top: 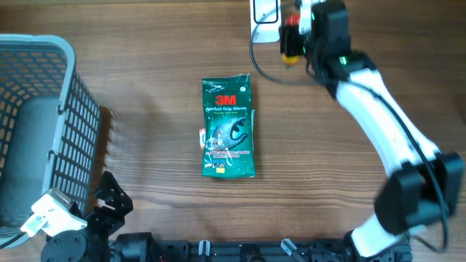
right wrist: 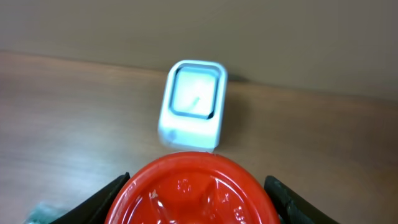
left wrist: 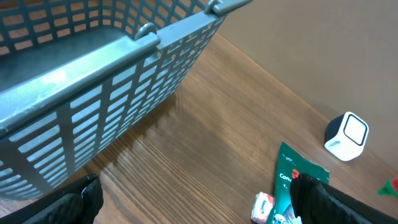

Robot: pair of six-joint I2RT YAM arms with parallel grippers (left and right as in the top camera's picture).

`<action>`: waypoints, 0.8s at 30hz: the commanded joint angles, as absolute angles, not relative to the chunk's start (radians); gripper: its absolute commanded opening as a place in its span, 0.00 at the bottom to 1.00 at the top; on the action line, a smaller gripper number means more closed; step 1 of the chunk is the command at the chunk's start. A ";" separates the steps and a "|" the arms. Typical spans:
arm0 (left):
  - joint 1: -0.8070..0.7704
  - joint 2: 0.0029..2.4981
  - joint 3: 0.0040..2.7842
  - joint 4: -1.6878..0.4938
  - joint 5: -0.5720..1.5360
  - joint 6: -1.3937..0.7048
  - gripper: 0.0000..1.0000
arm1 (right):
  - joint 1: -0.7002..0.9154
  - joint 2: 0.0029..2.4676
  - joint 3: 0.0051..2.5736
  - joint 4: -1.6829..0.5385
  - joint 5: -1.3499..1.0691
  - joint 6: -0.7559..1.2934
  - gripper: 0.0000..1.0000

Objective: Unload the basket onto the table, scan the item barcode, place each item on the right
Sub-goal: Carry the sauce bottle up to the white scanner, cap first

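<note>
The item point(top: 290, 42), red with a yellow part, is held at the table's far edge, right beside the white scanner point(top: 265, 13). My right gripper point(top: 293, 35) is shut on it. In the right wrist view its round red end point(right wrist: 196, 190) fills the space between the two black fingers point(right wrist: 107, 200), and the scanner point(right wrist: 193, 106) stands just beyond, its window facing the item. No barcode shows. My left gripper point(left wrist: 199, 208) is open and empty, high over the wood near the front left; it also shows from overhead point(top: 111, 195).
A grey mesh basket point(top: 44, 116) stands at the left edge, close behind the left gripper point(left wrist: 93, 81). A green 3M glove packet point(top: 228, 127) lies flat mid-table with a small red-and-white packet point(left wrist: 262, 205) at its left side. My right arm's cable point(top: 256, 54) loops past the scanner.
</note>
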State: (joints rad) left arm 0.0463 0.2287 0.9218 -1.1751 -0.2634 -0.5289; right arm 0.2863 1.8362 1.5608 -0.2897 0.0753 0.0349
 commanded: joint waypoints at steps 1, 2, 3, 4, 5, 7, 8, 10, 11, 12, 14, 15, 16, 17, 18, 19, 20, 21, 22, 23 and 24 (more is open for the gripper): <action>0.052 0.222 0.922 -1.173 -0.270 -0.521 1.00 | 0.289 2.031 1.829 -0.297 0.266 -0.101 0.54; 0.052 0.222 0.922 -1.173 -0.270 -0.521 1.00 | 0.290 2.079 1.886 -0.300 0.292 -0.121 0.54; 0.052 0.222 0.922 -1.174 -0.270 -0.521 1.00 | 0.295 2.135 1.953 -0.304 0.321 -0.147 0.54; 0.052 0.222 0.922 -1.174 -0.270 -0.521 1.00 | 0.305 2.189 2.014 -0.303 0.348 -0.181 0.53; 0.052 0.222 0.922 -1.173 -0.270 -0.521 1.00 | 0.320 2.237 2.062 -0.299 0.373 -0.221 0.52; 0.052 0.222 0.922 -1.174 -0.270 -0.521 1.00 | 0.367 2.325 2.144 -0.268 0.463 -0.329 0.52; 0.052 0.222 0.922 -1.173 -0.270 -0.521 1.00 | 0.387 2.353 2.153 -0.212 0.518 -0.390 0.52; 0.052 0.222 0.922 -1.174 -0.270 -0.521 1.00 | 0.438 2.411 2.154 -0.064 0.630 -0.567 0.52; 0.052 0.222 0.922 -1.173 -0.270 -0.521 1.00 | 0.459 2.439 2.154 0.008 0.677 -0.654 0.52; 0.052 0.222 0.922 -1.173 -0.270 -0.521 1.00 | 0.473 2.460 2.154 0.057 0.707 -0.719 0.51; 0.052 0.222 0.922 -1.174 -0.270 -0.521 1.00 | 0.500 2.522 2.154 0.179 0.789 -0.886 0.51; 0.052 0.222 0.922 -1.173 -0.270 -0.521 1.00 | 0.505 2.535 2.154 0.200 0.808 -0.928 0.51; 0.052 0.222 0.922 -1.173 -0.270 -0.521 1.00 | 0.508 2.548 2.154 0.213 0.822 -0.958 0.51; 0.052 0.222 0.922 -1.174 -0.270 -0.521 1.00 | 0.512 2.552 2.154 0.216 0.833 -0.971 0.51; 0.052 0.222 0.922 -1.173 -0.270 -0.521 1.00 | 0.514 2.557 2.154 0.217 0.839 -0.976 0.51; 0.052 0.222 0.922 -1.173 -0.270 -0.521 1.00 | 0.517 2.557 2.154 0.218 0.842 -0.984 0.51; 0.052 0.222 0.922 -1.174 -0.270 -0.521 1.00 | 0.521 2.557 2.154 0.218 0.842 -1.003 0.51; 0.052 0.222 0.922 -1.173 -0.270 -0.521 1.00 | 0.523 2.557 2.154 0.224 0.846 -1.036 0.51; 0.052 0.222 0.922 -1.174 -0.270 -0.521 1.00 | 0.524 2.556 2.154 0.241 0.853 -1.052 0.51; 0.052 0.222 0.922 -1.173 -0.270 -0.521 1.00 | 0.524 2.556 2.154 0.261 0.860 -1.064 0.51; 0.052 0.222 0.922 -1.174 -0.270 -0.521 1.00 | 0.524 2.555 2.154 0.262 0.865 -1.073 0.51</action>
